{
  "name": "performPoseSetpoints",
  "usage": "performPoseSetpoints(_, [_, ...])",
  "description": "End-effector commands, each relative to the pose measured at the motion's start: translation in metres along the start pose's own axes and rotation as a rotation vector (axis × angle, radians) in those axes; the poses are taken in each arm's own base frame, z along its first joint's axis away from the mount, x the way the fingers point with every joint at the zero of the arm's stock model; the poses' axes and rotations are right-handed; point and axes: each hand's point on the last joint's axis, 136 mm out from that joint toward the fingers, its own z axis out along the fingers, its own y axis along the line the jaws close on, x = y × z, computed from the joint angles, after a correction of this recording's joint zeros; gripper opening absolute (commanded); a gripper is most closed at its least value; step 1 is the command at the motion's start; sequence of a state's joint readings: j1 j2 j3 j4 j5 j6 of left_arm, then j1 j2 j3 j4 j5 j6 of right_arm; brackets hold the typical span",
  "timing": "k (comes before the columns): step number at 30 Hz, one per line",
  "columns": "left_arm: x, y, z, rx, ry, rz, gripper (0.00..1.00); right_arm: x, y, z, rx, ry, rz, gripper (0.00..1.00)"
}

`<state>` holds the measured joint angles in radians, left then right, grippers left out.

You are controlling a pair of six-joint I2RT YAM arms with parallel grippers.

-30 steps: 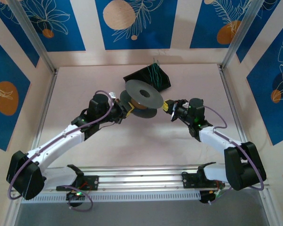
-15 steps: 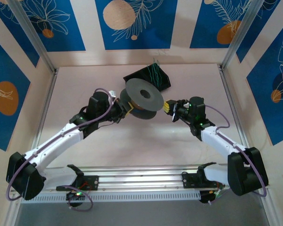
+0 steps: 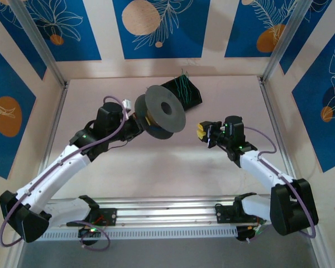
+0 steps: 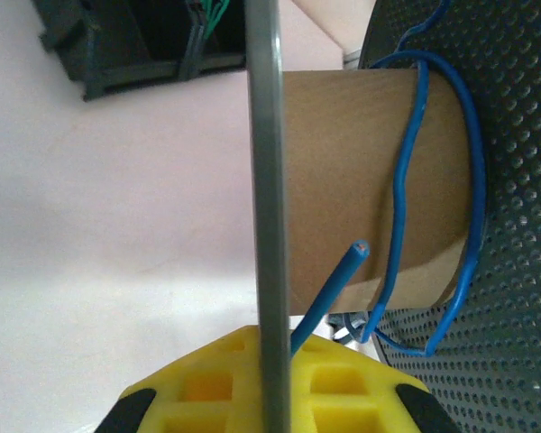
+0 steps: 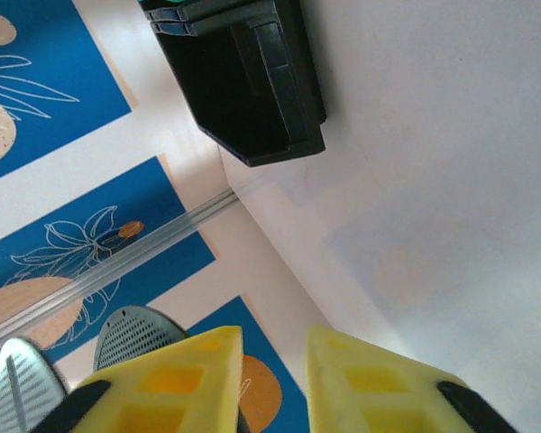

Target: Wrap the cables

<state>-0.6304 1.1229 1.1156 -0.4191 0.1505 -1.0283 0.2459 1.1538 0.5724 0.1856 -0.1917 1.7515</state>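
Note:
My left gripper (image 3: 138,120) is shut on the rim of one flange of a grey spool (image 3: 164,109) and holds it tilted above the table. In the left wrist view the gripped flange edge (image 4: 269,225) runs upright between the yellow fingers (image 4: 189,392). A blue cable (image 4: 406,180) loops loosely round the cardboard core (image 4: 343,153), and its cut end (image 4: 359,251) sticks up beside the flange. Green cables (image 3: 182,84) stand in a black bin (image 3: 185,94). My right gripper (image 3: 202,132) is open and empty, to the right of the spool and apart from it.
The black bin sits at the back centre of the table, just behind the spool, and appears in the right wrist view (image 5: 243,81). Aluminium frame posts (image 3: 276,50) and patterned blue walls close in the table on three sides.
The left arm has carried the spool up and to the left, away from the right gripper. The right gripper, shut close by the spool a second ago, has opened.

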Motion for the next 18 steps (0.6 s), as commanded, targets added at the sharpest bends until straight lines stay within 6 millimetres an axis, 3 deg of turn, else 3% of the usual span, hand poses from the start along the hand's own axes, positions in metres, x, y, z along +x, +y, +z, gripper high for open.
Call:
performPoseSetpoints(1, [-0.025, -0.022, -0.028, 0.003, -0.108, 0.141, 0.00, 0.004, 0.007, -0.013, 0.011, 0.003, -0.120, 0.37])
performPoseSetpoints(5, [-0.031, -0.014, -0.040, -0.085, -0.129, 0.221, 0.00, 0.003, 0.004, -0.027, 0.037, 0.010, -0.225, 0.54])
performPoseSetpoints(10, [-0.046, 0.010, -0.067, -0.301, -0.170, 0.379, 0.00, 0.015, 0.009, -0.047, 0.111, 0.053, -0.500, 0.82])
performPoseSetpoints(14, [-0.056, 0.040, -0.087, -0.516, -0.172, 0.510, 0.00, 0.024, 0.014, -0.059, 0.179, 0.101, -0.730, 0.95])
performPoseSetpoints(18, [-0.057, 0.067, -0.083, -0.671, -0.120, 0.598, 0.00, 0.021, 0.026, -0.057, 0.228, 0.119, -0.853, 0.99])
